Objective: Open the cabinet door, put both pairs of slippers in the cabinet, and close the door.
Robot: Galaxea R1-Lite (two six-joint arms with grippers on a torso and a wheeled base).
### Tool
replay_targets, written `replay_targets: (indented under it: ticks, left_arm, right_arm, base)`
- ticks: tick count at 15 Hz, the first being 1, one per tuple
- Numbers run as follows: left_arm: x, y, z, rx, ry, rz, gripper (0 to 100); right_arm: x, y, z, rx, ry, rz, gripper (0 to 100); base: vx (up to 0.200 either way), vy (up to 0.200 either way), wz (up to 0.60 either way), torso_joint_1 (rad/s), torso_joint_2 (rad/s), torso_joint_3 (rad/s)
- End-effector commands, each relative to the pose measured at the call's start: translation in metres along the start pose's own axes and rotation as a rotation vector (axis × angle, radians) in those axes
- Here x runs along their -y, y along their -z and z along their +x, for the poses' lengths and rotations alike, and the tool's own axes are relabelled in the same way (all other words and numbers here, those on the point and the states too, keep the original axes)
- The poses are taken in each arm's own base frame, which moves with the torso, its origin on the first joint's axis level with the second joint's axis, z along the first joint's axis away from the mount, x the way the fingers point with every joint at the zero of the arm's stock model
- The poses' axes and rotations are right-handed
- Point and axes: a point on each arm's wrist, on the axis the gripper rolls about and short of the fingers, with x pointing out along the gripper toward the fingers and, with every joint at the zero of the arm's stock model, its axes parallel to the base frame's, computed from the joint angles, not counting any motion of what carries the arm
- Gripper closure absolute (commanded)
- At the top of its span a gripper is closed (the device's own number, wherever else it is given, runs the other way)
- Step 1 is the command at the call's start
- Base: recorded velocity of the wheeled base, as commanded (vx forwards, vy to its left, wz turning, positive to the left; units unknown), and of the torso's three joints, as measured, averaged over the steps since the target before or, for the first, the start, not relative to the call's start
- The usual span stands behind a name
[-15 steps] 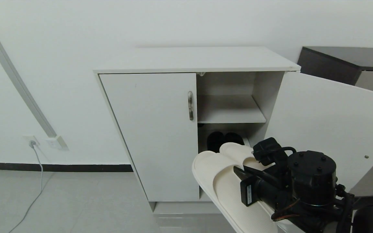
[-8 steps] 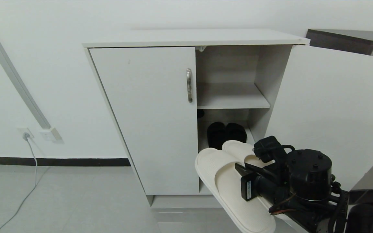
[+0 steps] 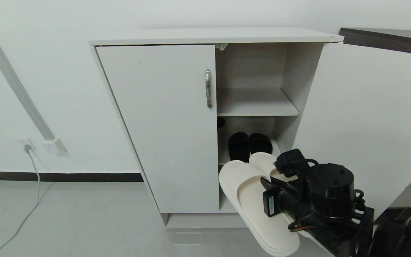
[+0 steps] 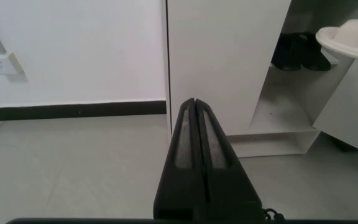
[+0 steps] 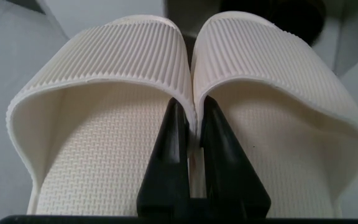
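Note:
A white cabinet [image 3: 162, 128] stands against the wall with its right door [image 3: 366, 117] swung open and its left door shut. A black pair of slippers [image 3: 250, 144] lies on the middle shelf inside. My right gripper [image 5: 193, 124] is shut on the inner edges of a cream pair of slippers [image 3: 252, 192], held side by side in front of the open compartment, toes toward it. In the right wrist view the cream slippers [image 5: 185, 118] sit on both sides of the fingers. My left gripper [image 4: 194, 109] is shut with nothing in it, low over the floor, left of the cabinet opening.
The upper shelf [image 3: 255, 103] is bare. A wall socket with a grey cable [image 3: 30, 171] is at lower left. A dark piece of furniture [image 3: 387, 37] stands behind the open door. Grey floor [image 3: 66, 221] spreads in front of the cabinet.
The head camera has shifted, so the cabinet sits higher and larger in the picture. My right gripper still holds the cream slippers, now a bit closer to the open compartment.

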Motion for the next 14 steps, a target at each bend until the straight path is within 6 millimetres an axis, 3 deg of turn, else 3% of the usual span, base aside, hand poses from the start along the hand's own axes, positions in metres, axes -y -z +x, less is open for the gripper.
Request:
replay_targets:
  ticks: [1, 5, 8, 14]
  left_arm:
    - [0.0, 0.0, 0.0, 0.0, 0.0, 0.001, 100]
    - [0.0, 0.0, 0.0, 0.0, 0.001, 0.003, 100]
    - [0.0, 0.0, 0.0, 0.0, 0.003, 0.003, 100]
    - [0.0, 0.0, 0.0, -0.001, 0.003, 0.004, 100]
  right_arm:
    - [-0.016, -0.013, 0.017, 0.008, 0.127, 0.009, 100]
    - [-0.031, -0.063, 0.011, 0.013, 0.327, 0.074, 100]
    - [-0.03, -0.092, -0.003, 0.047, 0.35, 0.109, 100]
    - [-0.025, -0.105, -0.003, 0.078, 0.352, 0.133, 100]
  base:
    - [0.0, 0.0, 0.0, 0.0, 0.0, 0.0]
    - [0.0, 0.0, 0.0, 0.0, 0.0, 0.0]
    - [0.0, 0.0, 0.0, 0.0, 0.0, 0.0]
    - [0.0, 0.0, 0.0, 0.0, 0.0, 0.0]
